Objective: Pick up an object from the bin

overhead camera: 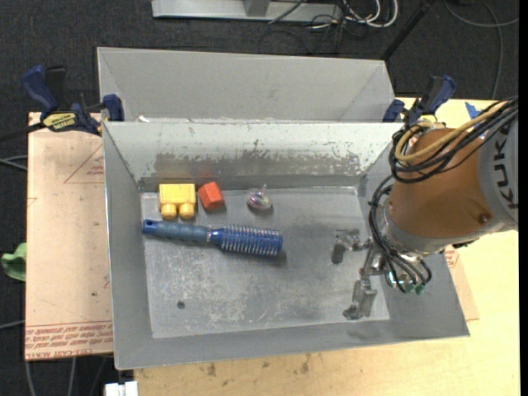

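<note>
The grey metal bin [247,299] has a scratched, bare floor over most of its near and right parts, and tall sloping walls at the far and left edges. The arm [437,196], wrapped in an orange-brown cover with dark cables [406,275] looped about it, comes in over the bin's right edge and hangs above the right part of the floor. Its jaws stand apart, one metal tip nearer the far wall and the other nearer the near edge, with nothing between them and only bare floor below. The things to pick lie well apart from the jaws, gathered toward the far left corner. The largest is a blue hairbrush [216,238], lying flat and slightly slanted, its handle pointing to the left wall and its bristled head toward the middle of the floor; that head is the thing closest to the jaws. Just beyond the handle, near the far wall, sits a yellow toy block [176,200] with two round knobs on its near side. Just beside it on the right is a small red block [211,195]. Farther right along the far wall rests a small round silvery thing [260,202], too small to tell what it is.
</note>
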Controlling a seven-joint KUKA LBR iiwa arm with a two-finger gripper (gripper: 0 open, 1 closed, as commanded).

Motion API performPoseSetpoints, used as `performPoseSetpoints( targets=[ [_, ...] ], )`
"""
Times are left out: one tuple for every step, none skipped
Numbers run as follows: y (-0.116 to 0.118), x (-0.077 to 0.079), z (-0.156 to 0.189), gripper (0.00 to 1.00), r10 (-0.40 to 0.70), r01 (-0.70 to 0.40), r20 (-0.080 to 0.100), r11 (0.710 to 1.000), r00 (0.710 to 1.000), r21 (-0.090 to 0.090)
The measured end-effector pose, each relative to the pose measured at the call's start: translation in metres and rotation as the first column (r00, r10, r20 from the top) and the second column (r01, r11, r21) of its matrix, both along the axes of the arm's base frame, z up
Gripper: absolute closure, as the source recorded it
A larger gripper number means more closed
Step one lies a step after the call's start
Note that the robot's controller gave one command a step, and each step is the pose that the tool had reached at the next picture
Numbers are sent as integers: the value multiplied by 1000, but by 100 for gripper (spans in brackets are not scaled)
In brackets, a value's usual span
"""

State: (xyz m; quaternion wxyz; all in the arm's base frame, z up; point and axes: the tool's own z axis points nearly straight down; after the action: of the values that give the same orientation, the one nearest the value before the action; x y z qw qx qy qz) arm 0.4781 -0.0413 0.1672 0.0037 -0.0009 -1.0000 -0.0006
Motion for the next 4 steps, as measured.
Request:
performPoseSetpoints(
  targets=[
    [80,78,-31,0,-268,268,9,963,963,3],
    [87,78,-100,0,-380,380,3,925,925,-2],
    [86,80,-97,100,-380,380,7,925,925,-1],
    [82,79,9,100,-443,443,14,896,896,3]
  ],
)
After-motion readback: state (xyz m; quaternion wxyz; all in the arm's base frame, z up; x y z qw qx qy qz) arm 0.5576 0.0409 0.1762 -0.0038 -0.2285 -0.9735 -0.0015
